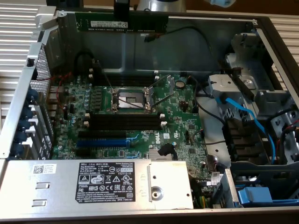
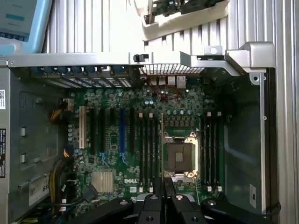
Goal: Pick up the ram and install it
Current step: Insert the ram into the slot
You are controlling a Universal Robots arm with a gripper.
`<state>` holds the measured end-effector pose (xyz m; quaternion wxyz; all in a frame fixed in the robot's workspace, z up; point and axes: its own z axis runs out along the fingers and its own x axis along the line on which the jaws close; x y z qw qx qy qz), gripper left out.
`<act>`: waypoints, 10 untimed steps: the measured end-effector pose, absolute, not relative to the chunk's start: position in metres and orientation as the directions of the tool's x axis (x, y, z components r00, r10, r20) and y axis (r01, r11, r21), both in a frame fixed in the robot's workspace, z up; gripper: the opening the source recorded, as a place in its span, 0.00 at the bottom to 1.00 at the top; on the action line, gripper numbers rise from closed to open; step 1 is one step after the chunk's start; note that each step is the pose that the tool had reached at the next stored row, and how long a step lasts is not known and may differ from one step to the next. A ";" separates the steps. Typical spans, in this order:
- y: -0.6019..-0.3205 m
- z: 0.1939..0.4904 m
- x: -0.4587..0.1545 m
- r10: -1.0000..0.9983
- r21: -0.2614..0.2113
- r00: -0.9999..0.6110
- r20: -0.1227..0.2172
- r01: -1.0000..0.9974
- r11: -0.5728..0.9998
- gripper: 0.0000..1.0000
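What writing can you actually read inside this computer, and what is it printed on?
"DELL": at the top of the dark label on the power supply.
"DELL": printed in white on the green motherboard.
The label's remaining fine print and symbols: too small to read.
White strip on the ram: text is there, but too small to read.
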<state>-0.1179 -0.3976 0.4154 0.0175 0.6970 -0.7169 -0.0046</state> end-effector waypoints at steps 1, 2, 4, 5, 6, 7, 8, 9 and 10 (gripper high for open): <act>-0.398 0.415 -0.117 -1.000 0.031 -0.028 0.007 -0.999 0.028 0.12; -0.398 0.415 -0.116 -1.000 0.032 -0.028 -0.006 -0.999 0.028 0.12; -0.398 0.414 -0.116 -0.999 0.033 -0.028 -0.034 -0.999 0.027 0.12; -0.398 0.414 -0.116 -0.999 0.033 -0.028 -0.045 -0.999 0.026 0.12; -0.398 0.413 -0.116 -0.998 0.033 -0.028 -0.049 -0.999 0.026 0.12; -0.399 0.413 -0.116 -0.998 0.033 -0.028 -0.050 -0.999 0.026 0.12; -0.399 0.413 -0.116 -0.998 0.033 -0.028 -0.050 -0.999 0.026 0.12; -0.399 0.413 -0.116 -0.998 0.033 -0.028 -0.050 -0.999 0.026 0.12; -0.400 0.412 -0.116 -0.998 0.033 -0.028 -0.052 -0.999 0.026 0.12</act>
